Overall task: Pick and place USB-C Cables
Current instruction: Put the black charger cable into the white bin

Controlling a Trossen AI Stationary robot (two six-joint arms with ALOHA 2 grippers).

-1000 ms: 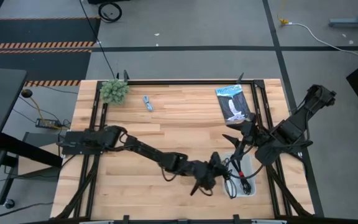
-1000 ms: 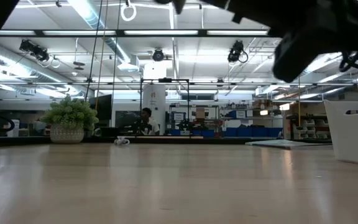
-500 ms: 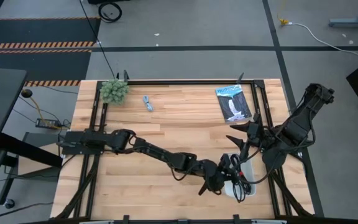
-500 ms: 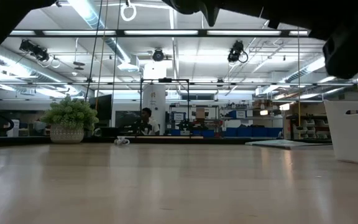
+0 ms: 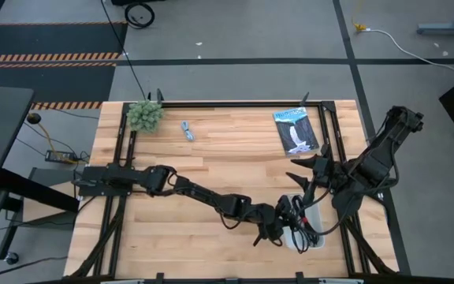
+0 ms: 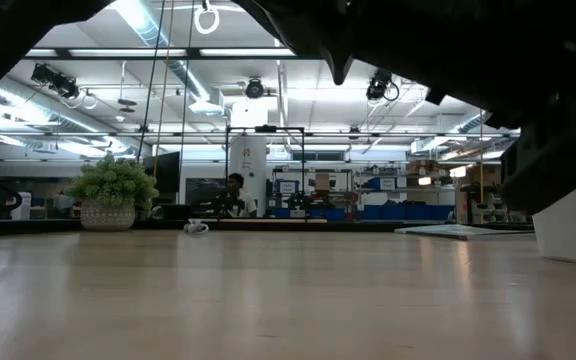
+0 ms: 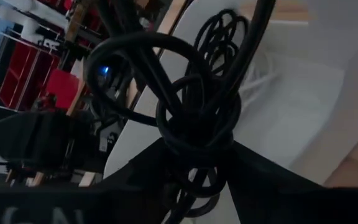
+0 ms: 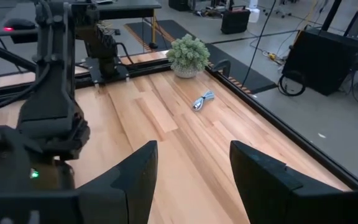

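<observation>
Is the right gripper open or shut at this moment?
Open: the right gripper shows a wide gap between its fingers, with nothing held.

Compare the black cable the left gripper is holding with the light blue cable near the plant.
The black cable hangs in the left gripper over the white bin; the light blue cable lies untouched on the table. The black coil looks bulkier, the blue one smaller. Both are bundled in coils.

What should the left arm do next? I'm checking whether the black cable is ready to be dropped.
Probably lower a little and open. The left end effector is shut on a coiled black cable, held over the white bin, with a white cable already lying inside. The right end effector waits open beside it. The light blue cable is left on the table.
</observation>
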